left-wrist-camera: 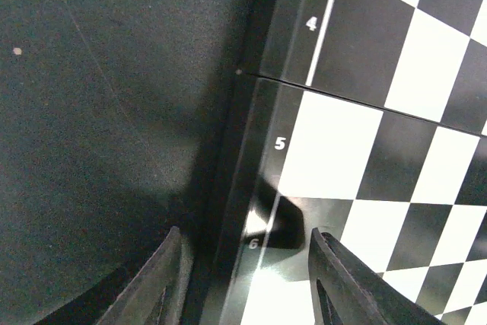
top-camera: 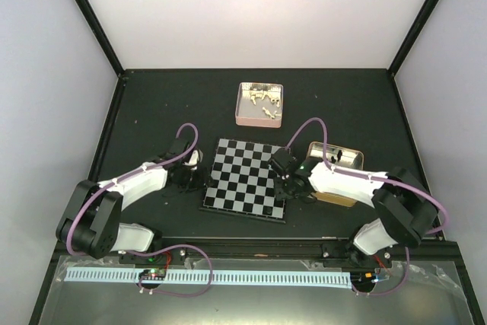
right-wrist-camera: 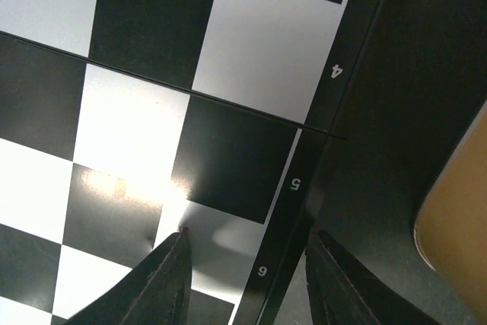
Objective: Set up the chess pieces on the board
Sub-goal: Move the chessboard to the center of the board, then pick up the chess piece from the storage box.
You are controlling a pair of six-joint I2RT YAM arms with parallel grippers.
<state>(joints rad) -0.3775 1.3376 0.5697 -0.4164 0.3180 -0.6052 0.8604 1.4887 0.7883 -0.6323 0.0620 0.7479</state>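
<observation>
The board (top-camera: 245, 180) lies flat at the centre of the table (top-camera: 152, 112). Behind it, a pink tin (top-camera: 259, 122) holds cream chess pieces (top-camera: 262, 100); a second tin (top-camera: 351, 156) at right is partly hidden by the right arm (top-camera: 342, 182). The left gripper (left-wrist-camera: 243, 237) and the right gripper (right-wrist-camera: 248, 234) straddle opposite board edges, fingers spread, holding nothing.

The desk (top-camera: 152, 104) is matte black, with a pale speck (left-wrist-camera: 17, 51) on it. The board (top-camera: 243, 180) lies flat near the middle, slightly skewed. A pink tin (top-camera: 259, 122) sits at 12 o'clock from the board, apart from it. A second tin (top-camera: 348, 160) lies at 3 o'clock, near the board's edge and partly hidden.
</observation>
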